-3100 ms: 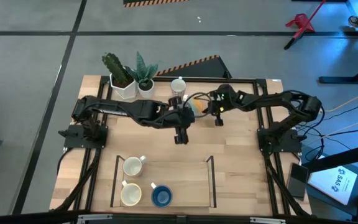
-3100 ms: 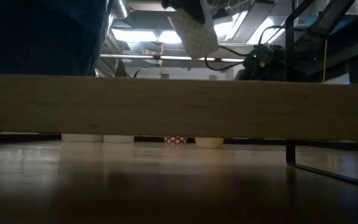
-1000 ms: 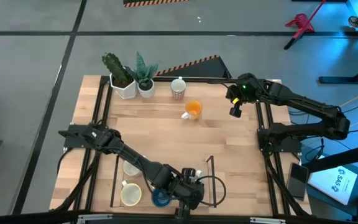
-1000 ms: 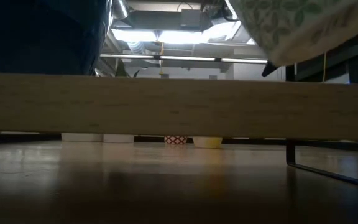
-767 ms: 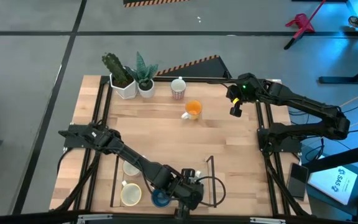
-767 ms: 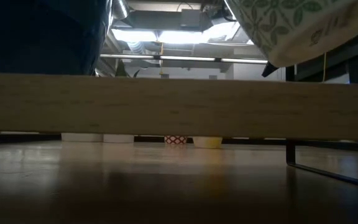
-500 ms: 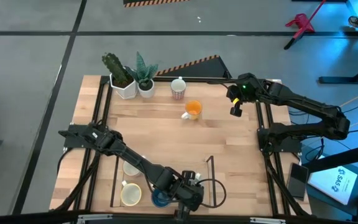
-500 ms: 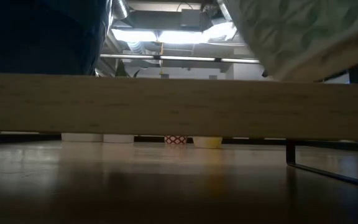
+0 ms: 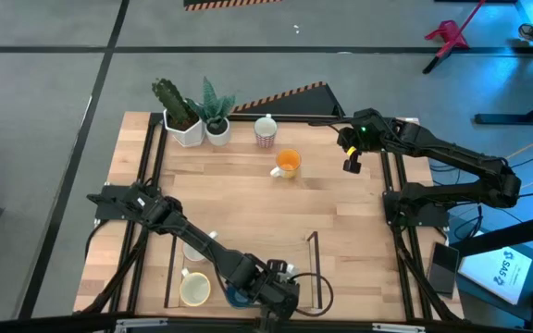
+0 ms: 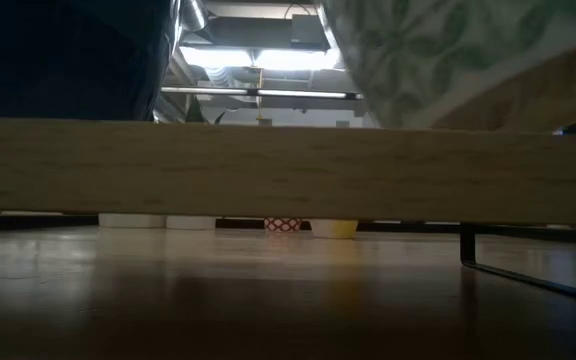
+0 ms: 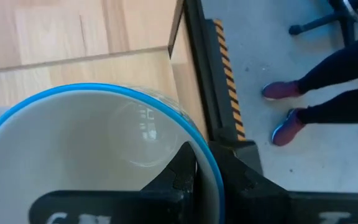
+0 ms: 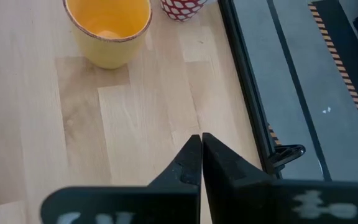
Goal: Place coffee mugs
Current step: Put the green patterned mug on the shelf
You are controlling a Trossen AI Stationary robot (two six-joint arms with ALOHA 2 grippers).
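Mug with the blue rim [image 11: 98,155] sits clamped in the left pincer [image 11: 201,171], wall between its fingers; lower it level beside the white mugs before letting go.

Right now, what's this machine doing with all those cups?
It is setting out coffee mugs. The left claw holds a green-patterned mug by its rim, low over the table's near edge beside the blue mug. The orange mug and red-patterned mug wait at the far side. The right claw hangs shut nearby, empty.

Dark jointed arms; green indicator light [image 9: 366,129]; black cabling
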